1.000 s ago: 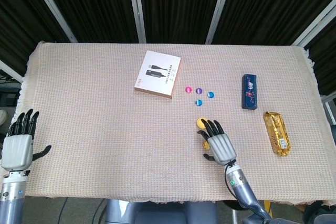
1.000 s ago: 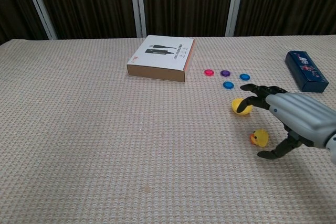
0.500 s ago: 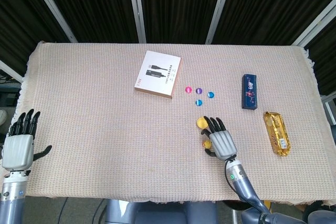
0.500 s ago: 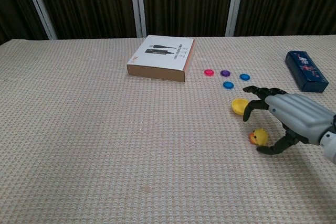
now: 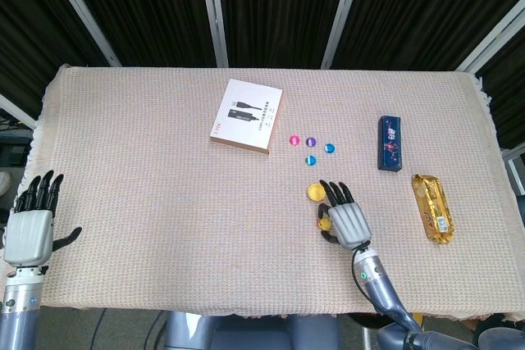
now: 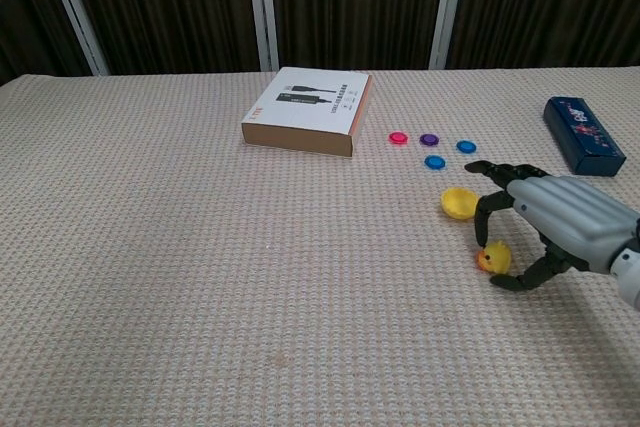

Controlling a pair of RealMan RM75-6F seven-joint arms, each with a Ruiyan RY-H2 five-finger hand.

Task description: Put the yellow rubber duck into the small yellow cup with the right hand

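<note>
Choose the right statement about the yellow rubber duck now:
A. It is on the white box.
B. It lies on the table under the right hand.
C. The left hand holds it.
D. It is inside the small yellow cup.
B: the yellow rubber duck sits on the cloth between the curled fingers of the right hand, beside the small yellow cup.

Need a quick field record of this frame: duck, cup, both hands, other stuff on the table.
duck: yellow rubber duck on the table cloth, under the right hand's fingers, not lifted
cup: small yellow cup beside the duck, nothing seen in it
right hand: right hand arched over the duck, fingers curled down around it; a closed grip is not shown
left hand: left hand at the table's near left edge, fingers apart, holds nothing
other: white box, four small coloured discs, dark blue box, gold packet
</note>
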